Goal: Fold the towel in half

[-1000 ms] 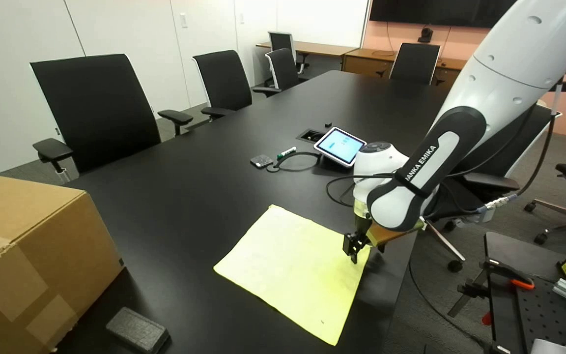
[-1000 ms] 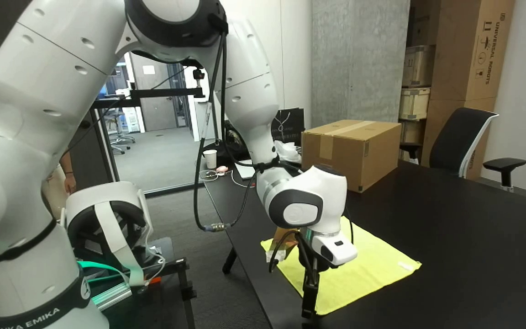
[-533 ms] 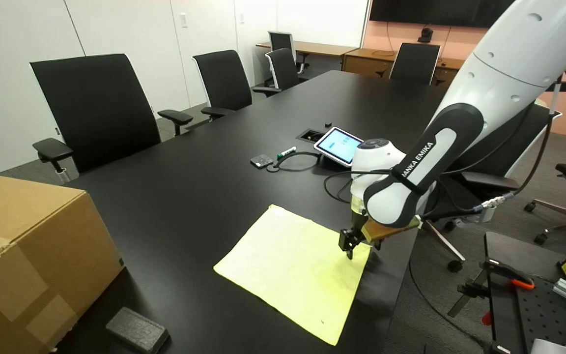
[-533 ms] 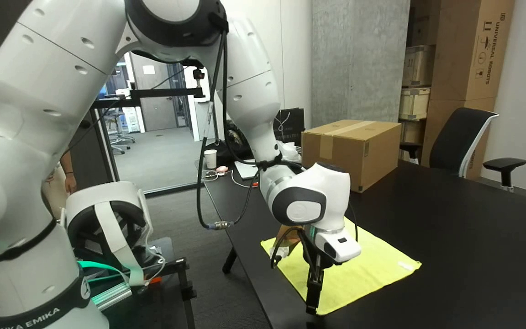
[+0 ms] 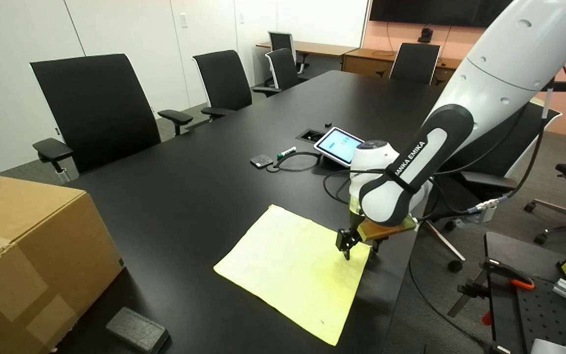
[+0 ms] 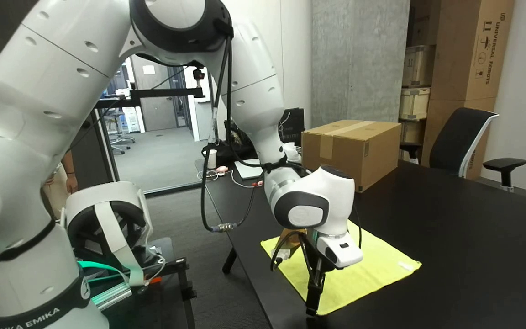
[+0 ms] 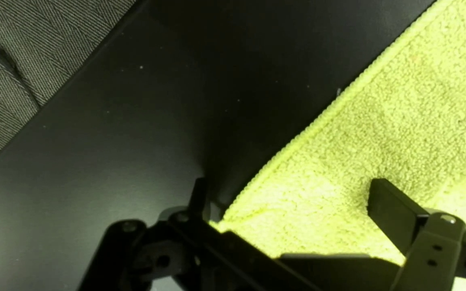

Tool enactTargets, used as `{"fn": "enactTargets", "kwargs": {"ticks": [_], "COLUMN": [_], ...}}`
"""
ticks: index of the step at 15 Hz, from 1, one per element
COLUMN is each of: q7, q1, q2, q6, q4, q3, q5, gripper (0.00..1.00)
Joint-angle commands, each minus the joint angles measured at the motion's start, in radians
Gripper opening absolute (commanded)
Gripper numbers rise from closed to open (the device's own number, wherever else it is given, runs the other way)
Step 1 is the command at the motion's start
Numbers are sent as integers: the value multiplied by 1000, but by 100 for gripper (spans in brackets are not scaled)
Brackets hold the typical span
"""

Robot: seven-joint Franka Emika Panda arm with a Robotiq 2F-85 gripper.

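towel (image 5: 288,268) flat on table (image 5: 180,211), one side roughly parallel to the table edge; near square, can't call a long axis. gripper (image 7: 289,192) fingers apart, straddling towel edge near a corner.

Towel (image 5: 293,270): pale yellow in an exterior view, a stronger lime in my wrist view.
My gripper (image 7: 289,190): black.
Robot arm (image 6: 48,73): white with black bands, white lettering on the black.
Conference table (image 5: 189,221): black.
Cardboard box (image 6: 345,155): brown, lighter tan along the top.
Tablet (image 5: 339,145): pale blue inside a white border.
Marker (image 5: 286,152): white and green.
Office chairs (image 5: 96,108): black, edged in white.
Far wall (image 5: 376,37): salmon pink.
Carpet (image 7: 47,44): grey, herringbone as best I can judge from the corner I get.
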Motion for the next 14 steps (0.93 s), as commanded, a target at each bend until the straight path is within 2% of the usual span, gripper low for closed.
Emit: {"fn": "enactTargets", "kwargs": {"ticks": [1,3,6,10,11,12,13,14], "q7": [-15,-12,-8,-2,-3,-4,-2,-1], "q1": [-28,-31,-27,-21,-19,-18,-14,-11], "q2": [20,18,7,-9,-20,-24,-27,-36], "q6": [-13,-16,-19,-20,-25,-28,-29,-32], "q4": [35,36,37,32,25,23,19,11], "q3": [23,23,18,9,7,7,3,0], "q5": [34,38,35,28,25,23,19,16], "gripper": [86,79,50,40,45,43,32,26]}}
